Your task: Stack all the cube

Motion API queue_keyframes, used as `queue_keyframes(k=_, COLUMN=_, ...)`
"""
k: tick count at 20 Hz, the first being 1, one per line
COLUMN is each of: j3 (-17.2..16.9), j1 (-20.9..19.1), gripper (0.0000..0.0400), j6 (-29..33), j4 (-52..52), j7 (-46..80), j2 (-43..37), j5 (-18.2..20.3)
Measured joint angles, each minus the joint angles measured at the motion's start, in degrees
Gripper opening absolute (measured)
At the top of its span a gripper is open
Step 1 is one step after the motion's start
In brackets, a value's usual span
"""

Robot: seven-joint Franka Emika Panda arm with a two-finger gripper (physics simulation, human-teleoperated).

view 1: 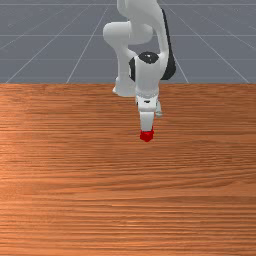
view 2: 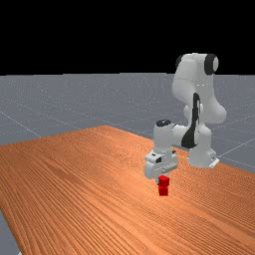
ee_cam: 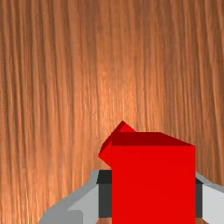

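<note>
My gripper (view 1: 146,120) reaches down over two red cubes (view 1: 146,135), which overlap in the front view. In the far view, the upper red cube (view 2: 164,181) is under the hand and directly above the lower red cube (view 2: 163,191), which stands on the table; whether the two touch is hard to tell. The wrist view has the gripper (ee_cam: 153,193) shut on the upper cube (ee_cam: 153,183), a dark pad against each side. A corner of the lower cube (ee_cam: 106,154) peeks out from behind it, turned at an angle to the held one.
Orange-brown wooden table (view 1: 75,175) surrounds the cubes. The arm's base (view 2: 201,155) stands at the table's edge, on the far view's right.
</note>
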Motion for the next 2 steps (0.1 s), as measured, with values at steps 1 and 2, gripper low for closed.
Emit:
queue_keyframes(k=1, j3=0.0, j1=0.0, gripper=0.0189, j6=0.1, j4=0.2, j7=0.0, j2=0.3, j5=0.0)
queue_keyframes(k=2, j3=0.0, j1=0.0, gripper=0.0272, j6=0.6, j4=0.0, j7=0.0, j2=0.5, j5=0.0)
